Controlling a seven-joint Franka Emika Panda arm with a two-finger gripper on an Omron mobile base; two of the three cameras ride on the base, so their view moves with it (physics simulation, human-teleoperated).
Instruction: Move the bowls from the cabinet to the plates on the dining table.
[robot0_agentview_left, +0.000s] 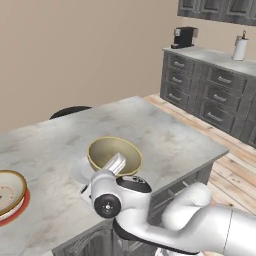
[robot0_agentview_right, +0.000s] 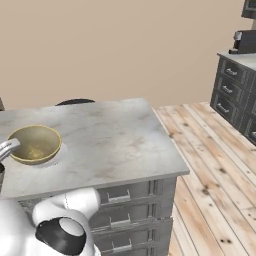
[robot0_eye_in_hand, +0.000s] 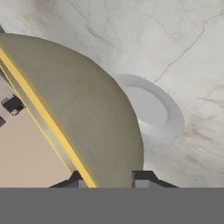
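A tan bowl (robot0_agentview_left: 115, 152) with a golden-brown rim hangs tilted just over a plain pale plate (robot0_agentview_left: 79, 170) on the marble dining table (robot0_agentview_left: 165, 135). My gripper (robot0_agentview_left: 116, 163) is shut on its near rim, one finger inside and one outside. In the hand view the bowl (robot0_eye_in_hand: 83, 109) is close up, with the plate (robot0_eye_in_hand: 151, 105) below and beyond it and my gripper (robot0_eye_in_hand: 109, 179) at its rim. From the right the bowl (robot0_agentview_right: 35, 144) sits at the table's left side. A second bowl (robot0_agentview_left: 7, 190) rests on a red-rimmed plate (robot0_agentview_left: 21, 206) at far left.
Dark grey drawer units (robot0_agentview_left: 210, 90) line the right wall, carrying a black coffee machine (robot0_agentview_left: 184, 36) and a paper towel roll (robot0_agentview_left: 240, 48). Wall cabinet doors (robot0_agentview_left: 215, 7) show above them. A dark chair back (robot0_agentview_left: 70, 111) stands behind the table. Wooden floor (robot0_agentview_right: 215, 165) lies to the right.
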